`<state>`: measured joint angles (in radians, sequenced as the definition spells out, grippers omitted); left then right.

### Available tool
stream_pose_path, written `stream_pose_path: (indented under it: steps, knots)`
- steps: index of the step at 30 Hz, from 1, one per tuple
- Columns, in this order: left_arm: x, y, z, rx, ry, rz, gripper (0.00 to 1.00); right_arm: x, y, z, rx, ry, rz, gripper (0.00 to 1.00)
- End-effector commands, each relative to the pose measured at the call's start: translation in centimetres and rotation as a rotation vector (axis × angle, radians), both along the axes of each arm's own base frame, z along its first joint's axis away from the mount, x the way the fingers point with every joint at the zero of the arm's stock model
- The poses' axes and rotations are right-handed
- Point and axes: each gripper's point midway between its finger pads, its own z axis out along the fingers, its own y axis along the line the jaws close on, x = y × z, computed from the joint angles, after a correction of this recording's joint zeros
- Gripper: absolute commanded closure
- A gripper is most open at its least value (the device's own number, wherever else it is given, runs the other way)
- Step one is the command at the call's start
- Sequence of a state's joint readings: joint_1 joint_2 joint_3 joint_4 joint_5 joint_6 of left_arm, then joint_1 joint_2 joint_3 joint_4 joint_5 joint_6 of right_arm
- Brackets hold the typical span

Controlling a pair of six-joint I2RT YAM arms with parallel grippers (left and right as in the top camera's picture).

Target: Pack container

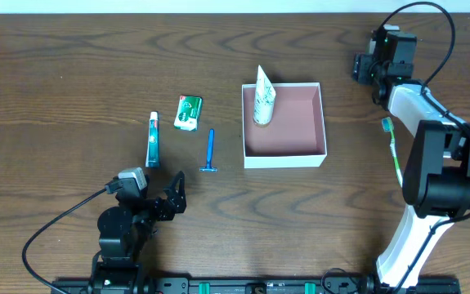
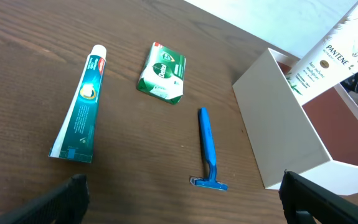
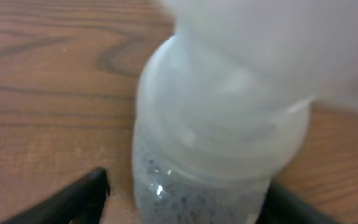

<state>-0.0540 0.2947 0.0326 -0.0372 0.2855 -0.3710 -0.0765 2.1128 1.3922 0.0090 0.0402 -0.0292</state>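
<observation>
The container is a square white box with a pink-brown inside, at the table's middle; its white wall shows in the left wrist view. A white Pantene tube leans inside it. To its left lie a blue razor, a small green packet and a teal toothpaste tube. My left gripper is open and empty, just short of the razor. My right gripper is open around a translucent bottle at the far right.
A green toothbrush lies on the wood table right of the container, beside the right arm's white body. A black cable loops from the left arm near the front edge.
</observation>
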Motion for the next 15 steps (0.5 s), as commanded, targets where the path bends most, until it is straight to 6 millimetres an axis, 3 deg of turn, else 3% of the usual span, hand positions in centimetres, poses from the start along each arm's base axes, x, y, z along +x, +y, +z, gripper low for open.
stream_pose_path:
  steps: [1, 15]
  knots:
    - [-0.53, -0.08, -1.47, -0.010, 0.052, -0.004, 0.02, -0.11, -0.97, -0.75, -0.003, 0.008, -0.018, 0.37]
    - [-0.53, -0.08, -1.47, -0.010, 0.052, -0.004, 0.02, 0.42, -1.06, -0.13, -0.007, -0.025, -0.019, 0.30]
